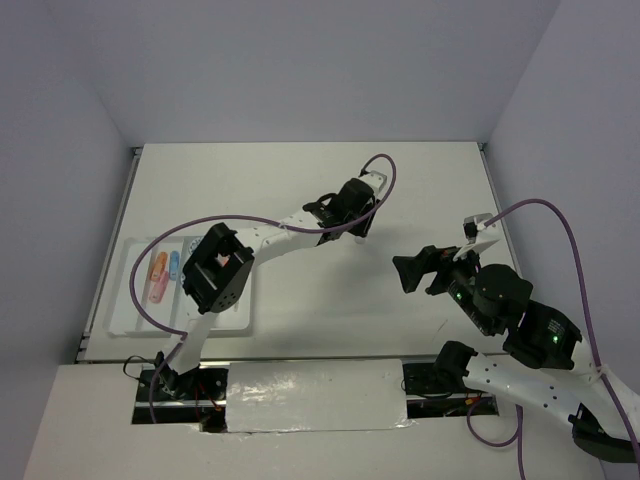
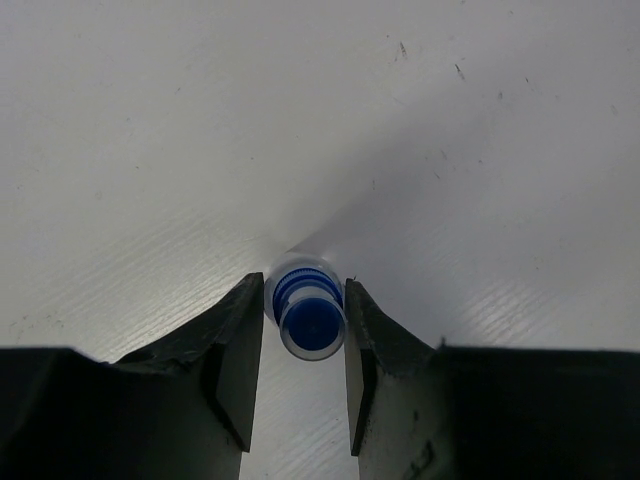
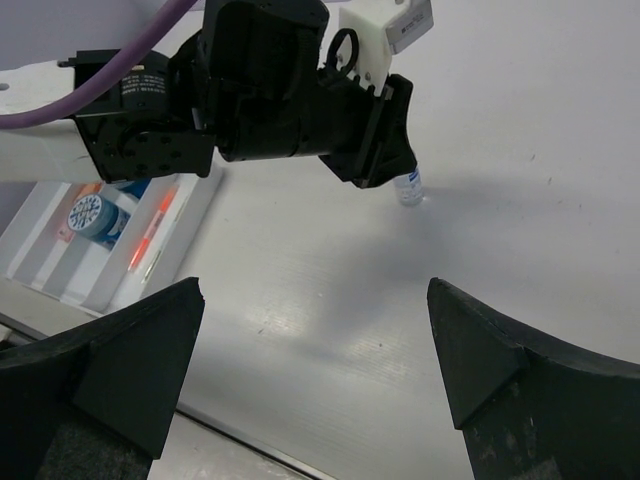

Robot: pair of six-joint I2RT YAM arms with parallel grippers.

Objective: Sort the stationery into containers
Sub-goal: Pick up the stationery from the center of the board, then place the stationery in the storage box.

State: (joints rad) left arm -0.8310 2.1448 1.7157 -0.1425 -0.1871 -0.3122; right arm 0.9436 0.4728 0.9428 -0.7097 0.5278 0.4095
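Near the far edge, mid-table, left gripper (image 2: pixel 303 284) pinches the bottle (image 2: pixel 308 318), upright. Right gripper (image 3: pixel 315 290) gapes wide, empty. Tray (image 1: pixel 124 316) at left edge holds markers (image 1: pixel 160 277) and pot (image 3: pixel 88 213); bottle looks like the last one out.

White surface (image 1: pixel 300 190) fills middle of top view; matte, evenly lit, shadows soft and diffuse. Pale lavender-grey back wall (image 1: pixel 320 60) rises from far edge. Left wall (image 1: pixel 50 200) and right wall (image 1: pixel 580 120) same tint, closing scene in like box. Thin metal rail (image 1: pixel 112 250) runs along left edge of surface. Near edge: white ledge (image 1: pixel 100 420), glossy wrinkled white patch (image 1: pixel 310 395) catching glare. Close up, surface shows fine parallel ribbing, few dark specks (image 2: pixel 402 46).
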